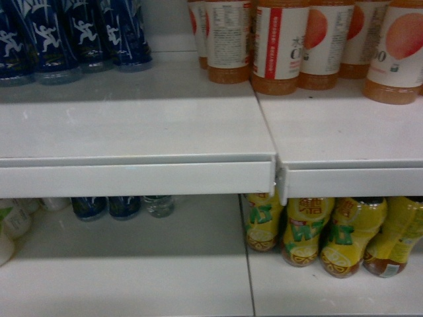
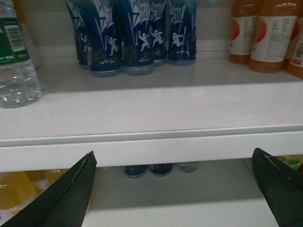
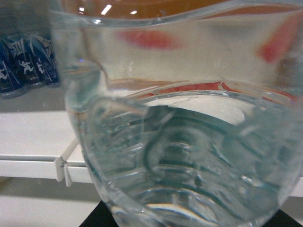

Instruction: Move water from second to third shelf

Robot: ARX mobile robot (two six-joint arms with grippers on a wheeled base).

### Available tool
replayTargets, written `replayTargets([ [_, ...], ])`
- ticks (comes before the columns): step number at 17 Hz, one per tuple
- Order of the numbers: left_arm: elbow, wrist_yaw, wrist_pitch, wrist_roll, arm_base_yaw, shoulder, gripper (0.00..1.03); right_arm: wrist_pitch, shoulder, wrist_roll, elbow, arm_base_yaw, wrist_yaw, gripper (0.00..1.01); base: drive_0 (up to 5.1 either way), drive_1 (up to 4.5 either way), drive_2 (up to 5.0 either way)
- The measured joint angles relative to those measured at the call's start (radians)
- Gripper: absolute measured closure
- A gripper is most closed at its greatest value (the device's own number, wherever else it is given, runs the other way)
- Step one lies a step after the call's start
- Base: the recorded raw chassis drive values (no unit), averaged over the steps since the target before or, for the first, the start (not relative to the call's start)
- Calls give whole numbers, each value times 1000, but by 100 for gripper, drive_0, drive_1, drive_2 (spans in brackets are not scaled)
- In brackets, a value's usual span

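A clear ribbed bottle of water (image 3: 184, 156) fills the right wrist view, hanging in front of the white shelf edge (image 3: 28, 165). My right gripper (image 3: 191, 220) is shut on it; only dark finger corners (image 3: 97, 220) show beneath the bottle. Another water bottle with a green label (image 2: 14, 61) stands at the far left of the shelf in the left wrist view. My left gripper (image 2: 173, 158) is open and holds nothing, its black fingers (image 2: 71, 194) spread wide just below that shelf's front lip (image 2: 165, 149). Neither gripper shows in the head view.
Dark blue bottles (image 1: 73, 33) stand at the back left of the upper shelf (image 1: 132, 125), orange drink bottles (image 1: 281, 46) at the back right. On the lower shelf stand yellow tea bottles (image 1: 337, 234), two blue bottles (image 1: 106, 207) and a clear one (image 1: 158, 205).
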Motion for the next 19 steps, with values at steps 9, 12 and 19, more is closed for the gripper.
replayTargets([
  [9, 0, 0, 2, 0, 0, 0, 5, 0, 1, 0, 0, 0, 2, 62, -506, 236, 236],
  [12, 0, 0, 1, 0, 0, 0, 5, -1, 0, 0, 0, -1, 2, 62, -497, 244, 244],
  [19, 0, 0, 3, 0, 0, 0, 5, 0, -2, 0, 0, -1, 2, 62, -496, 245, 245],
])
